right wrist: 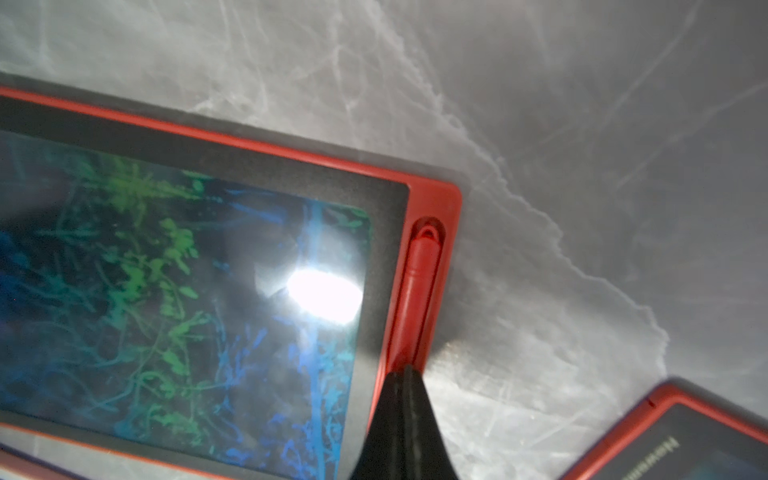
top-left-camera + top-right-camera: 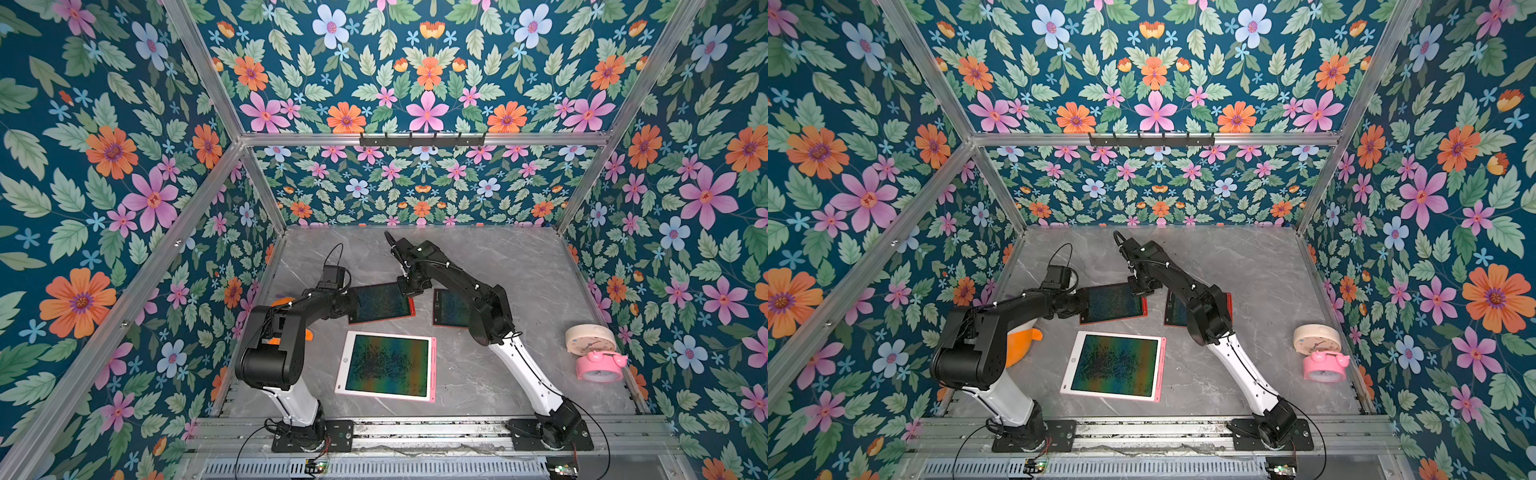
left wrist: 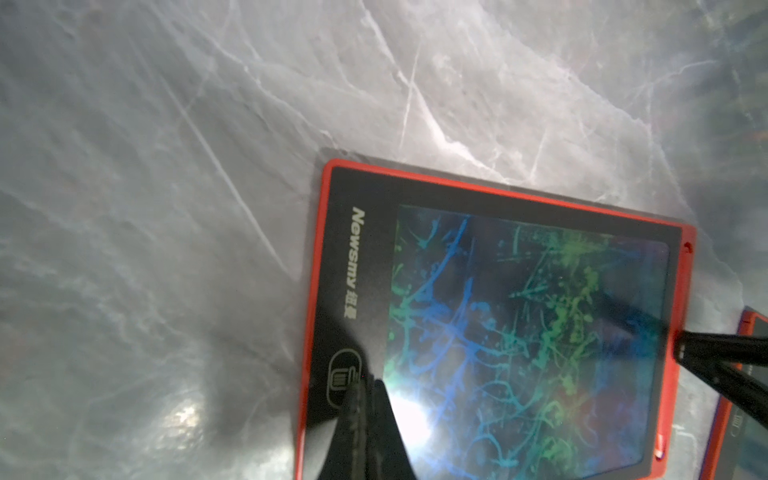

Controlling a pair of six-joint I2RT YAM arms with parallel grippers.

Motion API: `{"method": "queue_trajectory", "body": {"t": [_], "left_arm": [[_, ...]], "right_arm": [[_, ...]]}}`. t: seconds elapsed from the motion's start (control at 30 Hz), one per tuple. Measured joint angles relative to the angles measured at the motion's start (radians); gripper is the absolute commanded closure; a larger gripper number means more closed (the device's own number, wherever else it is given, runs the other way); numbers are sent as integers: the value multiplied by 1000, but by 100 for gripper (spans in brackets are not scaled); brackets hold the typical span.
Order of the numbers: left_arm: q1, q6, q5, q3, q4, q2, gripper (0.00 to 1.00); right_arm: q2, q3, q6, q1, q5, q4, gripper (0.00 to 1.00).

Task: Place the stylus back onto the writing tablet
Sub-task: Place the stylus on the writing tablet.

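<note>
A red-framed writing tablet (image 2: 380, 303) (image 2: 1113, 303) lies flat at mid-table, its dark screen covered in blue and green scribbles. In the right wrist view the red stylus (image 1: 419, 282) lies in the slot along the tablet's (image 1: 432, 199) edge. My right gripper (image 1: 405, 370) is shut, and its closed tips rest on the stylus's near end. Nothing is between them. My left gripper (image 3: 365, 382) is also shut. It presses on the tablet's (image 3: 332, 249) dark bezel beside the bin icon at the opposite end. In a top view the two grippers, left (image 2: 352, 302) and right (image 2: 409, 291), stand at the tablet's two ends.
A second red tablet (image 2: 451, 309) lies to the right, partly under my right arm. A larger pink-and-white tablet (image 2: 388, 365) lies nearer the front. A cream clock (image 2: 590, 338) and a pink alarm clock (image 2: 600, 365) stand at the right edge. An orange object (image 2: 1019, 345) sits behind my left arm.
</note>
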Motion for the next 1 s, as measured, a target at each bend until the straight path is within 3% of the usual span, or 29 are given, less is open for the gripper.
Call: {"method": "queue_trajectory", "body": {"t": [0.23, 0.43, 0.67, 1.0], "left_arm": [[0, 0, 2, 2, 24, 10, 97], [0, 0, -3, 5, 24, 9, 97], [-2, 0, -13, 5, 13, 5, 97], [-2, 0, -14, 1, 4, -2, 97]], "right_arm": [[-22, -23, -3, 5, 13, 14, 100], [-147, -181, 6, -31, 1, 46, 99], [-274, -200, 8, -48, -31, 107, 98], [-161, -127, 4, -57, -108, 148, 97]]}}
